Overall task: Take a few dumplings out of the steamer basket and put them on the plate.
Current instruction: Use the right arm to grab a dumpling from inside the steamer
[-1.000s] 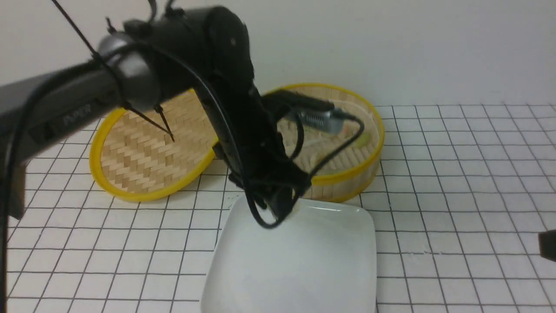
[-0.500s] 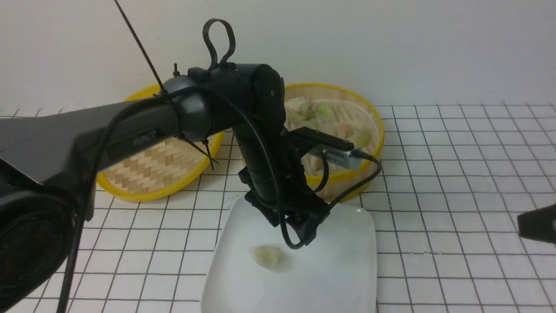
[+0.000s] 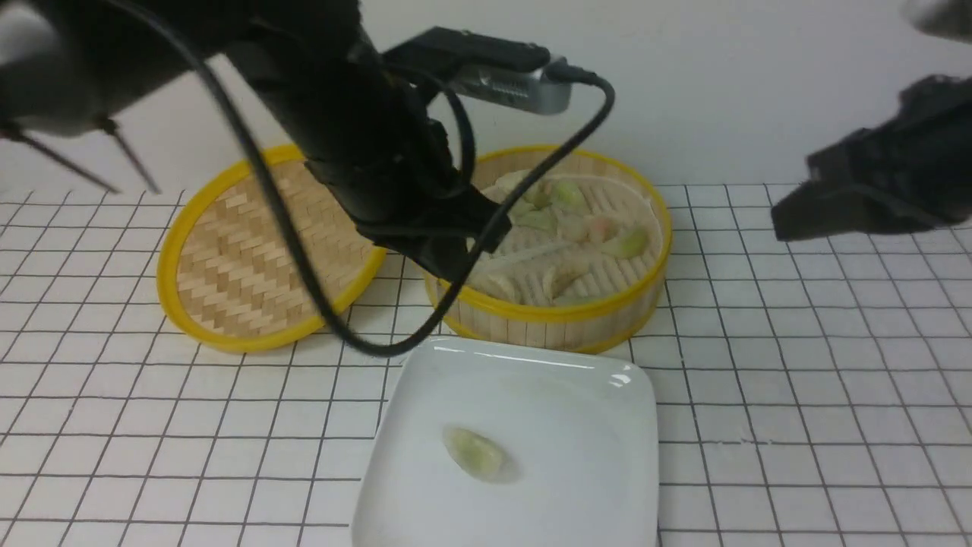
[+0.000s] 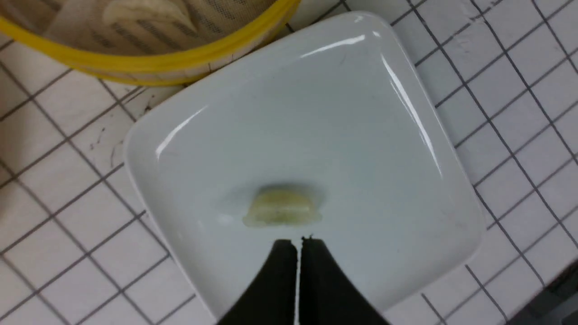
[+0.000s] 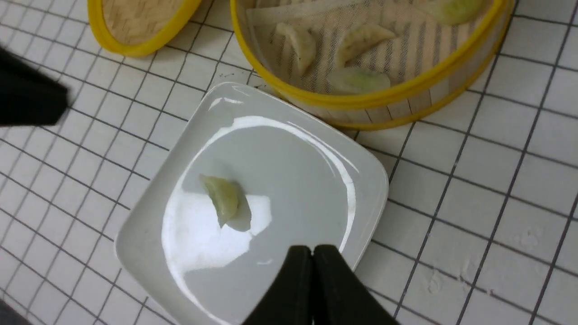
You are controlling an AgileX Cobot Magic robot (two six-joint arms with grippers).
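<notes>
1. Far left of the front view: leave the woven lid [image 3: 258, 251] alone, propped at a tilt beside the basket.
2. Upper centre: watch the left gripper [image 4: 298, 243], pressed together on nothing and hanging high, overlapping the left rim of the steamer basket [image 3: 562, 313]. Spread it before dipping in.
3. Bottom centre: count one pale green dumpling [image 3: 474, 453] lying on the plate [image 3: 585, 403], just left of middle. Set the next one beside it, not on top.
4. Centre right: choose among the dumplings [image 3: 566, 275] in the basket, preferably one lying apart near the front wall. Pinch gently across the belly, since the skins probably slip or tear. Lift clear of the yellow rim.
5. Upper right: keep the right gripper [image 5: 312, 250], likewise pressed together and empty, well apart from the left arm's path.
</notes>
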